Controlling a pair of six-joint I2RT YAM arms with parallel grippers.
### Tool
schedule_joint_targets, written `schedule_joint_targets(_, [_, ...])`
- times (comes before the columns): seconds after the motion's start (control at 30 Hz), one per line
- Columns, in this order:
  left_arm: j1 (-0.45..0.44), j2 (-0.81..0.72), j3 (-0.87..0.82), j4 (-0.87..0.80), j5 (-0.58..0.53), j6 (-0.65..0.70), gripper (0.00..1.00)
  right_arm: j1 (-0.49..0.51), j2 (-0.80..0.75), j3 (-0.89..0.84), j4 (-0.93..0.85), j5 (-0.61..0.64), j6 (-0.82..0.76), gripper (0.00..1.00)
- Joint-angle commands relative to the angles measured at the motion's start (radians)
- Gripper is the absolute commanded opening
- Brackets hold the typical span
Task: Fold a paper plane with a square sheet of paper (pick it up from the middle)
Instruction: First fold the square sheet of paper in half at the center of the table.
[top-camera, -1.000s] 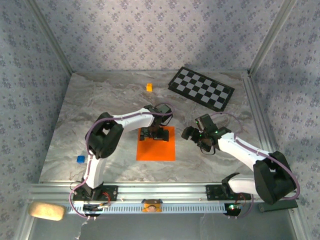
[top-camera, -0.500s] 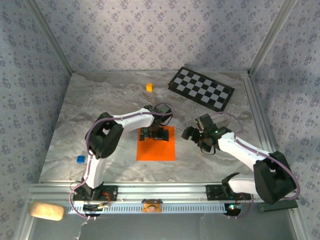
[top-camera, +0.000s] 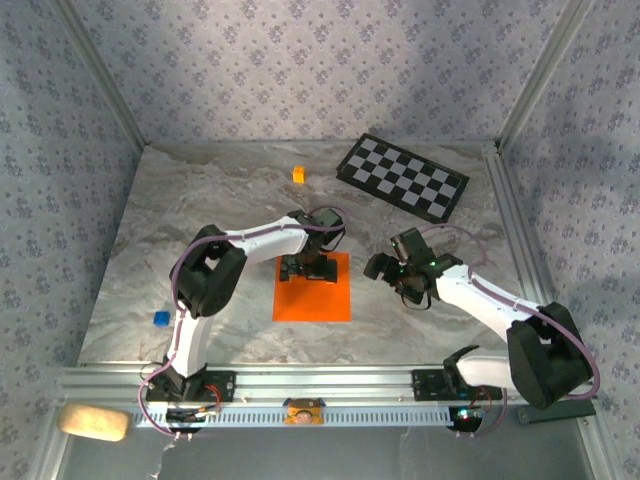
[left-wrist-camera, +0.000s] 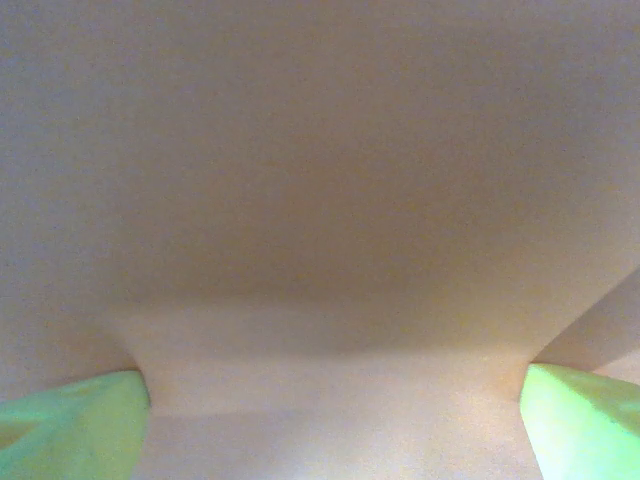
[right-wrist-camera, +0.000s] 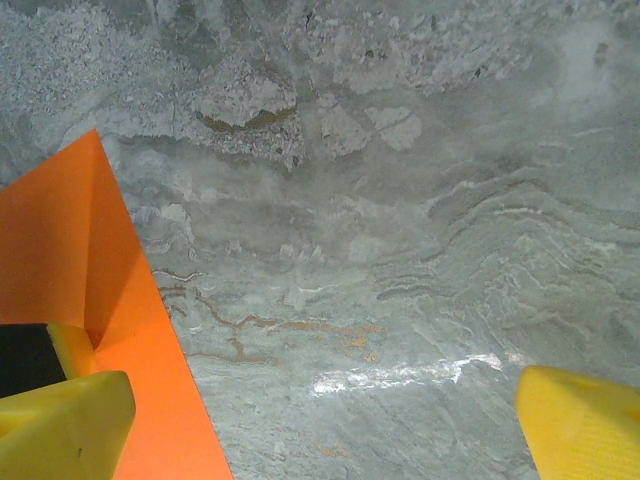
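Top external view gives me the square sheet of thin bright orange paper (top-camera: 312, 292) lying flat on the grey marbled tabletop (top-camera: 200, 200), near the front and roughly midway between the two arms. My left end effector (top-camera: 308, 268) points down at the far edge of that sheet, over the orange; from above I cannot tell whether it touches.

Left wrist view puts the paper (left-wrist-camera: 320, 180) very close and blurred, a pale peach surface. The green fingertips (left-wrist-camera: 70, 425) sit in the two lower corners, so the left end effector (left-wrist-camera: 335, 425) stands wide with nothing clamped between.

My right end effector (top-camera: 385, 265) sits just beside the sheet's right edge, over bare stone. Right wrist view has its yellow fingertips (right-wrist-camera: 585, 420) spread wide as well, the right end effector (right-wrist-camera: 320, 430) gripping nothing. The tabletop (right-wrist-camera: 400, 250) lies below it and the sheet's orange corner (right-wrist-camera: 60, 250) is at the left.

Further back lie a black-and-white checkered board (top-camera: 402, 177) and a tiny orange-yellow cube (top-camera: 298, 174), well apart from the sheet. A small blue cube (top-camera: 160, 319) rests near the left edge.
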Motion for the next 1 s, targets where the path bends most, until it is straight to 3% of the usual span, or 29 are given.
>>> schedule_joint_targets(0.0, [-0.009, 0.03, -0.043, 0.018, 0.022, -0.01, 0.94, -0.004, -0.015, 0.022, -0.033, 0.024, 0.02, 1.0])
schedule_joint_targets(0.43, [-0.012, 0.01, -0.043, 0.029, 0.022, 0.002, 0.9, -0.003, -0.023, 0.035, -0.037, 0.031, 0.022, 1.0])
schedule_joint_targets(0.63, [-0.016, -0.012, -0.046, 0.055, 0.027, 0.025, 0.8, 0.005, -0.035, 0.035, -0.031, 0.059, 0.028, 1.0])
schedule_joint_targets(0.87, [-0.016, -0.095, -0.09, 0.13, -0.011, 0.014, 0.59, 0.002, -0.06, 0.036, -0.029, 0.1, 0.028, 1.0])
schedule_joint_targets(0.97, [-0.018, -0.13, -0.116, 0.162, -0.027, -0.001, 0.58, 0.002, -0.072, 0.035, -0.035, 0.118, 0.043, 1.0])
